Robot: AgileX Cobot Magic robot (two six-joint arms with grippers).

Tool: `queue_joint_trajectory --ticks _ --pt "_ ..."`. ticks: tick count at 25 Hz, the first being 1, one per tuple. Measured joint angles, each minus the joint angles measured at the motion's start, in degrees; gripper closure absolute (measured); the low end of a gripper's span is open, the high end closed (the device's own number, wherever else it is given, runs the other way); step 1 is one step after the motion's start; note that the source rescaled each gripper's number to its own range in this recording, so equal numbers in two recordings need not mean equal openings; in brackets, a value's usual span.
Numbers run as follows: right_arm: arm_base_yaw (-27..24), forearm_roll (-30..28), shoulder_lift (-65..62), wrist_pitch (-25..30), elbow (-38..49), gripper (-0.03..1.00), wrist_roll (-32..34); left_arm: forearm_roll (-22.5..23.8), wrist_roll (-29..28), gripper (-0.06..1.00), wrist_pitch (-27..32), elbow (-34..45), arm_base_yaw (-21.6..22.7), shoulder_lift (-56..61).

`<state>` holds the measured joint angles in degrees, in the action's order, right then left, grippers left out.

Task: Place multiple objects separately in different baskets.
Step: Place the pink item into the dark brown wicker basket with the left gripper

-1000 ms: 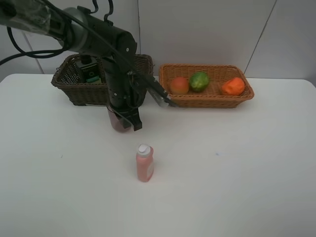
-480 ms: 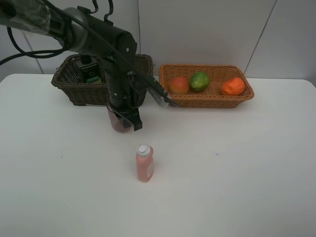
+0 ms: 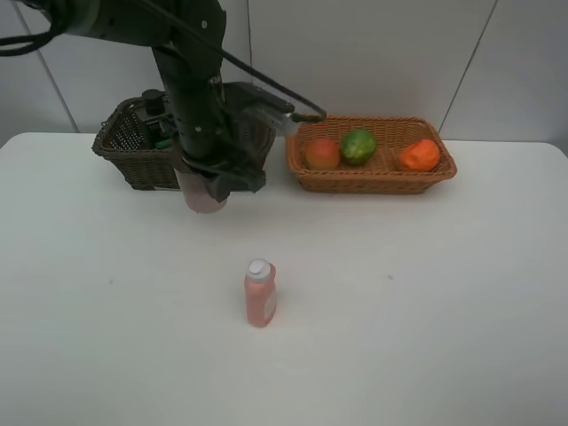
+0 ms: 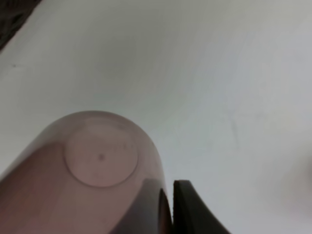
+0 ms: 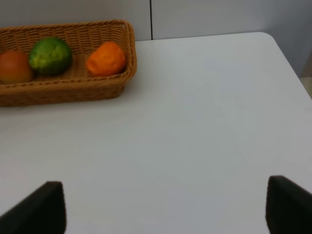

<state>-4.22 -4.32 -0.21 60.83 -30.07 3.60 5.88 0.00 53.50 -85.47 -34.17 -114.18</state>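
My left gripper (image 3: 213,185) is shut on the wall of the translucent mauve cup (image 3: 202,193), which hangs off the table just in front of the dark brown basket (image 3: 124,146). In the left wrist view the cup (image 4: 97,165) shows its base, with one finger (image 4: 192,207) outside its wall. A dark green pump bottle (image 3: 164,133) lies in the dark basket. The light tan basket (image 3: 373,180) holds the peach (image 3: 322,153), the green fruit (image 3: 358,146) and the orange (image 3: 419,155). The pink white-capped bottle (image 3: 260,293) stands upright mid-table. My right gripper (image 5: 165,209) is open and holds nothing.
The left arm (image 3: 191,80) rises over the dark basket's right half, with a cable running toward the tan basket. The right wrist view shows the tan basket (image 5: 73,85) ahead and the table's right edge (image 5: 292,63).
The left arm has lifted the cup off the table and carried it up and slightly left, toward the dark basket. The pink bottle and the fruit have not moved.
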Motion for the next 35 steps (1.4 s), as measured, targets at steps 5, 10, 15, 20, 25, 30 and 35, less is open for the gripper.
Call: queue_joint_trajectory --ticks 5,10,15,20,25,30,35 --pt "0.0 0.0 0.0 0.0 0.0 0.3 0.0 0.0 -3.47 0.94 -0.08 0.0 0.0 3.53" --pt "0.0 0.0 0.0 0.0 0.0 0.3 0.0 -0.66 -3.88 0.94 -4.77 -1.23 0.66 4.14" --pt "0.0 0.03 0.0 0.0 0.0 0.3 0.0 -0.88 -5.14 0.94 -7.74 -4.9 1.55 4.14" --pt "0.0 0.03 0.0 0.0 0.0 0.3 0.0 -0.38 -5.38 0.94 -14.09 -7.7 3.07 4.14" --pt "0.0 0.03 0.0 0.0 0.0 0.3 0.0 0.31 -5.38 0.94 -22.14 -7.9 5.91 1.33" --pt "0.0 0.03 0.0 0.0 0.0 0.3 0.0 3.37 -5.38 0.94 -28.89 -7.9 8.23 -3.86" --pt "0.0 0.03 0.0 0.0 0.0 0.3 0.0 4.26 -5.38 0.94 -33.59 -7.9 8.76 -8.57"
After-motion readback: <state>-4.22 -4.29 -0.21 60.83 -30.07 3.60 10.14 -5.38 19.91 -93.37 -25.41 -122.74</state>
